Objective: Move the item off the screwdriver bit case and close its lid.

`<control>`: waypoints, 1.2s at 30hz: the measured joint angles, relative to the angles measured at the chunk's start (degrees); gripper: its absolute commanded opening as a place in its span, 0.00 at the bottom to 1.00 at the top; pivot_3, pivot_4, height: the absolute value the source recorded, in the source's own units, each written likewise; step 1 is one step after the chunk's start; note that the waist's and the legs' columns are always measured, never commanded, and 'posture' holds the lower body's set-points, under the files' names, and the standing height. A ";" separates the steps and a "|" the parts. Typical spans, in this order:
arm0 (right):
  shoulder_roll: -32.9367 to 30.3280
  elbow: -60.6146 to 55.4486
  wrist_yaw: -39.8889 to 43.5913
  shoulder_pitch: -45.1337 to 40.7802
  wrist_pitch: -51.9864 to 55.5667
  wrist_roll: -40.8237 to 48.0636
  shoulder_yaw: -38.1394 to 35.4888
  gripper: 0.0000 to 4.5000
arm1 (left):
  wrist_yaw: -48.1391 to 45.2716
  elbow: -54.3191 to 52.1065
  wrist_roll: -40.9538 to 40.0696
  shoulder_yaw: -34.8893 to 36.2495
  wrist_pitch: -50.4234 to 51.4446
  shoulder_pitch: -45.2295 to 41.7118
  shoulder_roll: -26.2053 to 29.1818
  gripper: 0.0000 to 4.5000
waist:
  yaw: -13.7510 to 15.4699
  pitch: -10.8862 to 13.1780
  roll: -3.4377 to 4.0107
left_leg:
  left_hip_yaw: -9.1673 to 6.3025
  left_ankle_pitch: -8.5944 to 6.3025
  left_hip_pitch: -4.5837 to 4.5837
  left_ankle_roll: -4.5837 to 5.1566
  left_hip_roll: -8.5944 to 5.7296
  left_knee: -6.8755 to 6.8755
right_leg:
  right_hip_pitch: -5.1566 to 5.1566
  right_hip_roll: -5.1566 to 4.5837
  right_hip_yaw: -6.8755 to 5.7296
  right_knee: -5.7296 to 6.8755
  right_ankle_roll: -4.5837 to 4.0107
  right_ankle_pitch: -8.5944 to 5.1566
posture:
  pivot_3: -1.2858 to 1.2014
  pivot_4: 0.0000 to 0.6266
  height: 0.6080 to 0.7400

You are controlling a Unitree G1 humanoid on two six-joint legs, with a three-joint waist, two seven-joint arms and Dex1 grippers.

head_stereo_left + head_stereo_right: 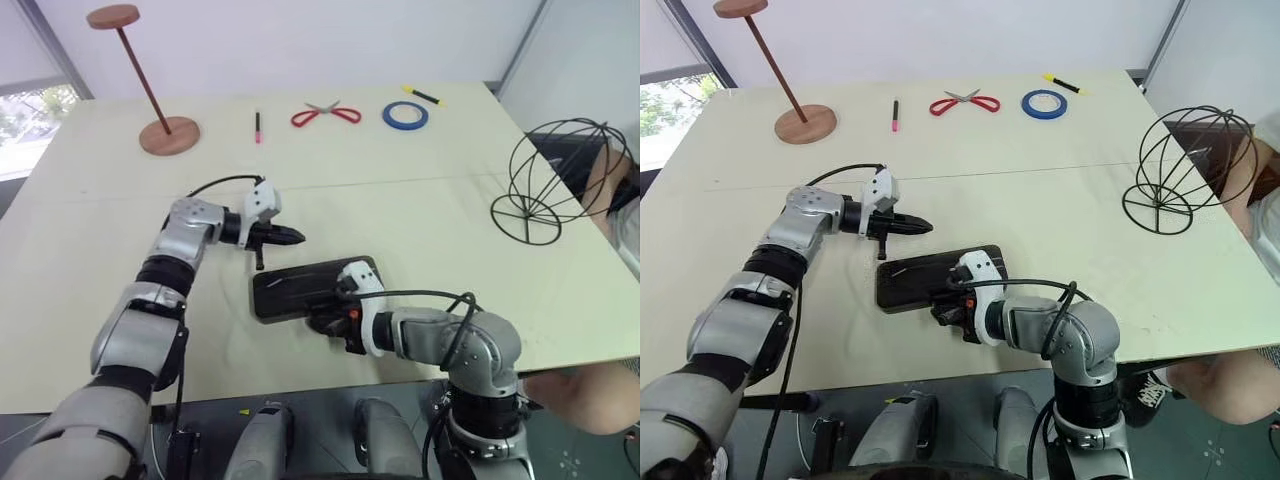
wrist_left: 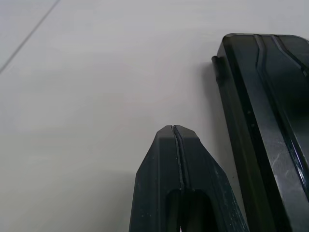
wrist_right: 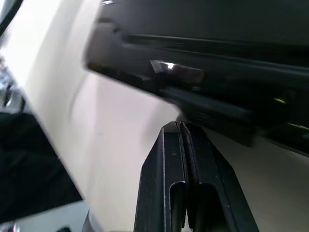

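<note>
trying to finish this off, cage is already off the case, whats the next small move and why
Probably press the shut right gripper down on the lid's front edge: the wire cage stands aside, the lid looks lowered, and the shut left gripper sits behind the case.

Cream desk (image 1: 420,230). Far edge: wooden stand (image 1: 168,134), pink pen (image 1: 257,127), red scissors (image 1: 326,114), blue tape roll (image 1: 405,115), yellow marker (image 1: 422,95). Right edge: wire cage (image 1: 560,180). Near edge: bit case (image 1: 300,290), lid down.

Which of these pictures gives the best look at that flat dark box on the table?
The left eye view: the whole screwdriver bit case lies there, lid down. The right eye view matches it. The left wrist view catches one corner, the right wrist view a blurred edge.
</note>
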 measured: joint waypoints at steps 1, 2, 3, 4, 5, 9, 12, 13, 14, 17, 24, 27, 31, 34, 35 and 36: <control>0.62 -0.47 -1.48 0.62 0.00 0.85 -0.44 0.01 | -0.18 0.20 0.16 0.00 -0.41 0.00 -0.23 0.00 | 0.01 0.00 0.00 | 0.00 0.00 0.00 0.00 0.00 0.00 | 0.00 0.00 0.00 0.00 0.00 0.00 | 0.52 0.24 1.00; 0.93 -1.30 -3.22 1.32 0.00 1.90 -0.83 0.01 | -0.46 0.41 0.30 0.00 -0.73 -0.02 -0.50 0.00 | 0.02 0.00 0.00 | -0.01 0.00 0.00 0.00 0.00 0.00 | 0.00 0.00 0.01 0.00 0.00 0.00 | 0.52 0.24 1.00; 1.10 -1.83 -4.59 1.71 0.00 2.65 -1.25 0.01 | -0.67 0.49 0.43 -0.01 -0.95 -0.02 -0.75 0.00 | 0.02 0.00 0.00 | -0.01 0.00 0.00 0.00 0.00 0.01 | 0.00 0.00 0.00 -0.01 0.00 0.00 | 0.52 0.24 1.00; 1.13 -2.24 -6.00 1.97 0.00 3.59 -1.69 0.01 | -0.89 0.55 0.66 0.00 -1.25 -0.02 -1.01 0.00 | 0.01 0.00 0.00 | -0.01 0.00 0.00 0.00 0.00 0.01 | 0.01 0.00 0.00 -0.01 0.01 0.00 | 0.52 0.24 1.00; 1.15 -2.36 -7.58 2.09 0.00 4.68 -2.30 0.01 | -1.14 0.57 1.06 -0.02 -1.92 -0.02 -1.38 0.00 | 0.02 0.00 0.00 | -0.01 0.00 0.00 0.00 0.00 0.01 | 0.01 0.00 0.00 -0.01 0.01 0.00 | 0.52 0.24 1.00; 1.07 -2.40 -11.62 2.31 0.01 8.28 -3.42 0.01 | -1.47 0.69 2.08 -0.27 -3.34 -0.01 -2.56 0.00 | 0.01 0.00 0.00 | 0.00 0.00 0.00 0.01 0.00 0.01 | 0.01 0.00 0.00 0.00 0.01 0.00 | 0.52 0.24 1.00; 0.57 -2.40 -14.09 2.29 0.01 10.40 -3.67 0.01 | -1.55 0.91 3.05 -1.03 -4.89 0.19 -3.62 0.00 | 0.00 0.00 0.00 | 0.00 0.00 0.00 0.01 0.00 0.01 | 0.01 0.00 0.00 -0.01 0.01 0.00 | 0.52 0.24 1.00; 0.44 -2.40 -14.78 2.26 0.01 10.91 -3.67 0.01 | -1.56 0.92 3.55 -1.16 -5.35 0.39 -3.86 0.00 | -0.03 0.00 0.00 | 0.01 0.00 0.00 0.01 0.00 0.00 | 0.01 0.00 0.00 0.00 0.01 0.00 | 0.52 0.24 1.00; 0.42 -2.40 -15.21 2.23 0.01 11.11 -3.67 0.01 | -1.56 0.92 3.73 -1.22 -5.80 0.59 -4.03 0.00 | -0.06 0.00 0.00 | 0.01 0.00 0.01 0.02 0.01 0.00 | 0.01 0.01 0.00 0.00 0.01 0.00 | 0.52 0.24 1.00; 0.38 -2.38 -16.84 2.06 0.02 12.10 -3.65 0.01 | -1.43 0.92 4.80 -1.68 -7.24 1.62 -4.66 0.00 | -0.05 0.00 0.00 | 0.01 0.00 0.01 0.02 0.01 0.01 | 0.02 0.01 0.00 0.00 0.01 0.00 | 0.52 0.24 1.00; 0.49 -2.24 -18.86 1.92 0.04 13.12 -3.49 0.01 | -1.08 0.38 5.99 -1.84 -9.79 2.59 -4.59 0.00 | -0.03 -0.03 0.01 | 0.00 0.00 0.03 0.02 0.01 0.01 | 0.04 0.01 0.00 0.00 0.01 0.00 | 0.52 0.24 1.00; 0.48 -2.23 -19.40 1.75 0.04 13.10 -3.08 0.01 | -1.03 0.04 6.02 -1.81 -10.31 2.88 -4.87 0.00 | -0.07 -0.06 0.01 | 0.00 0.00 0.05 0.03 0.02 0.01 | 0.06 0.01 0.00 0.00 0.01 0.00 | 0.52 0.24 1.00; 0.45 -2.22 -19.84 1.44 0.05 12.73 -2.39 0.01 | -1.01 -0.45 6.09 -1.79 -10.67 3.17 -4.81 0.00 | -0.16 -0.07 0.01 | 0.00 0.00 0.07 0.03 0.03 0.00 | 0.06 0.04 0.00 0.00 0.01 0.00 | 0.52 0.24 1.00; 0.61 -2.03 -19.83 1.03 0.07 12.02 -1.91 0.01 | -0.98 -0.81 6.13 -1.75 -10.72 3.33 -4.61 0.00 | -0.23 -0.08 0.01 | 0.00 0.00 0.09 0.03 0.05 0.00 | 0.07 0.06 0.00 0.02 0.01 0.00 | 0.52 0.24 1.00; 0.64 -1.99 -19.80 0.90 0.07 11.74 -1.71 0.01 | -0.98 -0.99 6.13 -1.72 -10.72 3.43 -4.56 0.00 | -0.23 -0.08 0.01 | -0.01 0.00 0.09 0.03 0.05 0.00 | 0.07 0.07 0.00 0.03 0.01 0.00 | 0.52 0.24 1.00; 0.65 -1.99 -19.73 0.76 0.08 11.41 -1.41 0.01 | -0.98 -1.57 6.12 -1.67 -10.72 3.68 -4.44 0.00 | -0.25 -0.08 0.01 | -0.01 0.00 0.10 0.03 0.07 0.00 | 0.07 0.08 0.00 0.03 0.01 0.00 | 0.52 0.24 1.00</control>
